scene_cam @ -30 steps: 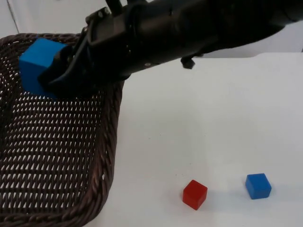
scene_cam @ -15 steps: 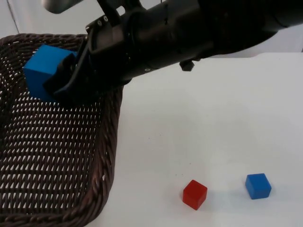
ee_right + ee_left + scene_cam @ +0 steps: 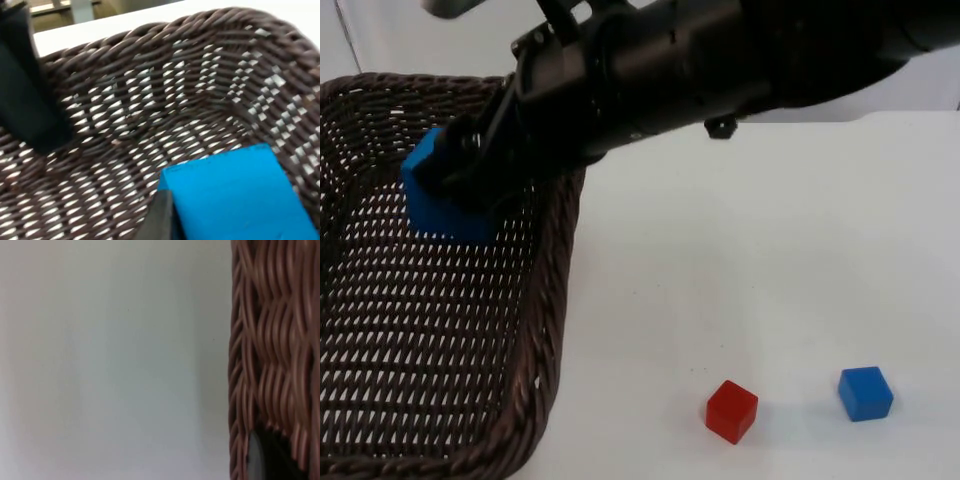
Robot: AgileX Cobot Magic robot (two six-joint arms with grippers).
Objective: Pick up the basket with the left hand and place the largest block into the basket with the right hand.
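Note:
The dark wicker basket (image 3: pixel 555 300) hangs raised at the left of the top view, and its woven wall (image 3: pixel 265 340) sits right against my left gripper (image 3: pixel 265 457), which is shut on its rim. My right arm reaches across the basket's right rim. The right gripper (image 3: pixel 465 175) is letting go of the large blue block (image 3: pixel 440 205), low inside the basket near its right wall. In the right wrist view the block (image 3: pixel 235 195) is close above the basket's woven floor (image 3: pixel 125 125), with one black finger (image 3: pixel 161 220) against its side.
On the white table (image 3: pixel 770 250), a small red block (image 3: pixel 732 411) and a small blue block (image 3: pixel 865 393) lie near the front, right of the basket. The right arm covers the basket's far right corner.
The large blue block has moved down and to the right, deeper into the basket. The right arm has barely shifted. The basket and the two small blocks have stayed put.

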